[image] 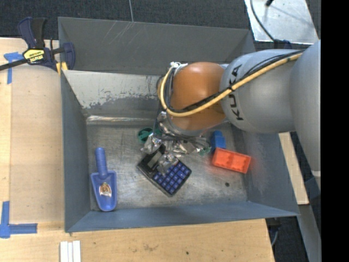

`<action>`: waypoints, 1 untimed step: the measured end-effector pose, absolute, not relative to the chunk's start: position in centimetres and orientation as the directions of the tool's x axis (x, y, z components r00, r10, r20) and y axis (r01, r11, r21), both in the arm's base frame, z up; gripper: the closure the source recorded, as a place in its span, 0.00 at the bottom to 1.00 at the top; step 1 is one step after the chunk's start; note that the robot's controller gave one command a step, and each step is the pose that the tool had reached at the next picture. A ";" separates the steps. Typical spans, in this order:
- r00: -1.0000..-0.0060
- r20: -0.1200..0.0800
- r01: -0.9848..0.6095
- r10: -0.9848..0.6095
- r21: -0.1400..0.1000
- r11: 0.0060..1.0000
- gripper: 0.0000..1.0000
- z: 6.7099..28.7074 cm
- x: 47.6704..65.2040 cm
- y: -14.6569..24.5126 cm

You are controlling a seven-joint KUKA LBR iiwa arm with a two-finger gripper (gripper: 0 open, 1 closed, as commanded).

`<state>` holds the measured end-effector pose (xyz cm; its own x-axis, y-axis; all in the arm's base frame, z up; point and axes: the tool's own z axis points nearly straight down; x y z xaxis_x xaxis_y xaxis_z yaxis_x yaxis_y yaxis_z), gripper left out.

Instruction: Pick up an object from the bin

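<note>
At the left of the grey metal bin (75,146) a blue plastic scoop (104,183) lies flat on the floor. Its handle points toward the back wall and its blade toward the front. A small pale mark sits on the blade, and I cannot make out what it is. The scoop lies well apart from everything else.

Toward the middle, a small dark green thing (144,133) lies near the back of the floor, partly hidden behind my end effector (163,150). In front of it lies a black calculator with blue keys (173,176), turned on a diagonal, with its black end to the left and the keypad to the right.

My end effector is low in the middle of the bin, right over the black upper-left end of that calculator and seemingly touching it. Its metal parts overlap there in a tangle, so I cannot tell how far it is open or whether it has hold of anything.

Above it is my rounded orange wrist cover (192,94), with a yellow cable (240,81) looped round it.

To the right of my end effector a small blue piece (218,140) stands just beside an orange-red block (231,161), which lies flat near the right wall. I cannot tell whether the two touch. My grey arm (272,91) crosses the right rim above them.
</note>
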<state>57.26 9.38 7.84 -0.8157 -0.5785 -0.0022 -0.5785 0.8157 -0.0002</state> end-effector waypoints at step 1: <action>-0.816 -0.002 -0.578 -0.578 0.000 0.816 1.00 7.8 57.3 9.4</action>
